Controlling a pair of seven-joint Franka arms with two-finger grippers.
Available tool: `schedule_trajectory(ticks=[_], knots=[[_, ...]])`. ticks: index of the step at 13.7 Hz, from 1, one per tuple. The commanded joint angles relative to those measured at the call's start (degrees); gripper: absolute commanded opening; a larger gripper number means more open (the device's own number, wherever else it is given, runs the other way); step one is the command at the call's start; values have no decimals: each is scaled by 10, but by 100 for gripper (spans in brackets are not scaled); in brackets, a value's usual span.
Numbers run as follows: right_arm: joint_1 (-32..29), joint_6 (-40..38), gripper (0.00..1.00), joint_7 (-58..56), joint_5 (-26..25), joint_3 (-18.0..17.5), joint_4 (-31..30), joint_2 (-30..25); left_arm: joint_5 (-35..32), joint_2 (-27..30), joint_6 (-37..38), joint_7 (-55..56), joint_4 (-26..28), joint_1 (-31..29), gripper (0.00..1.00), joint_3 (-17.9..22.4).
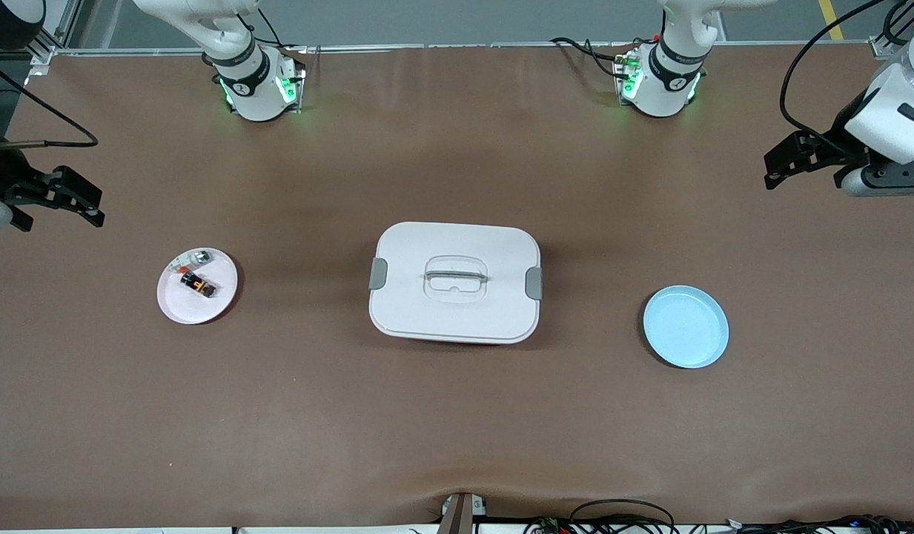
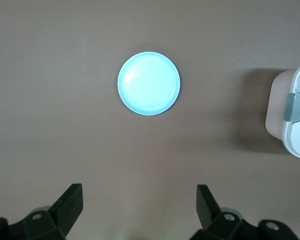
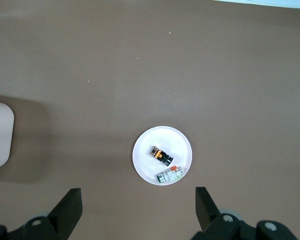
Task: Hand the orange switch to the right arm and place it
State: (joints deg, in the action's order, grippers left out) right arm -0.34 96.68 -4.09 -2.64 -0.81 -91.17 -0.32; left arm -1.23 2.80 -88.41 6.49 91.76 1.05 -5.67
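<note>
The tiny black blocky orange switch (image 1: 197,283) with its orange-tan piece lies on the round white plate (image 1: 176,305), lower left of centre in the front view, beside a small silvery-clear part (image 1: 196,258). A white rectangular lidded box (image 1: 454,282) with grey clips fills the middle of the brown bench (image 1: 457,415); a round pale blue plate (image 1: 686,327) sits lower right. The right end effector (image 1: 71,197) hangs released at the left edge, waiting. The left end effector (image 1: 790,159) hangs released at the right edge.
</note>
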Motion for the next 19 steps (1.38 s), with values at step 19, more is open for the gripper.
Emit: schedule_trajectory(ticks=[19], knots=[[-17, -23, 100, 6, 37, 2, 35, 6, 3, 13, 3, -11, 5, -8, 100, -4]])
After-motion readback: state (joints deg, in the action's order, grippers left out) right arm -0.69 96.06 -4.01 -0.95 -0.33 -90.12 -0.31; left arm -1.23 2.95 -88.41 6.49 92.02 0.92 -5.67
